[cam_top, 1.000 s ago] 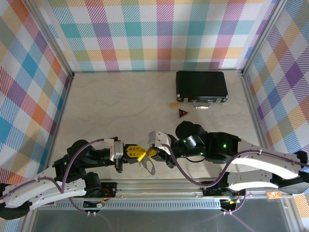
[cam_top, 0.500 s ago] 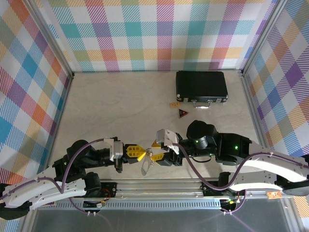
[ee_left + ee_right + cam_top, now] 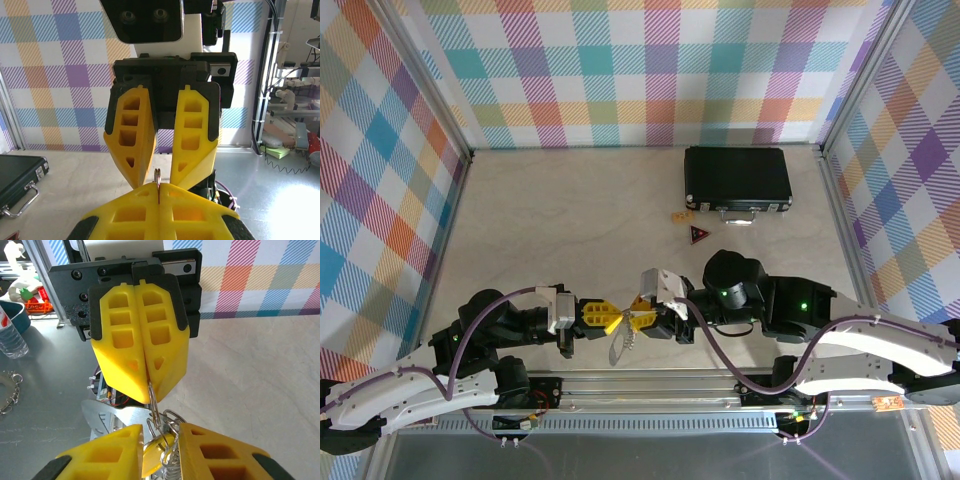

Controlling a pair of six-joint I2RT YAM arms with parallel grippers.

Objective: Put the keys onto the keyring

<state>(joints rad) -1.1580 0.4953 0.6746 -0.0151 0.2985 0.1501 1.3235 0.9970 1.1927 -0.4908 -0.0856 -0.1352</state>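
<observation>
The left tool clamps the keyring steady — the right tool, fingers narrowly apart, closes around the yellow-headed key for threading.

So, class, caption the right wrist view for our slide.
Left gripper pinches the keyring; right gripper is closing around the yellow-headed key.

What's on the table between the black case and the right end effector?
Top view: a tan tag and a dark red triangular tag, close to the black case; toward the right end effector, bare table.

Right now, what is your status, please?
Left tool shut on gray oval metal keyring. Right tool around yellow-headed silver key, grip unclear. Black rectangular case well clear.
</observation>
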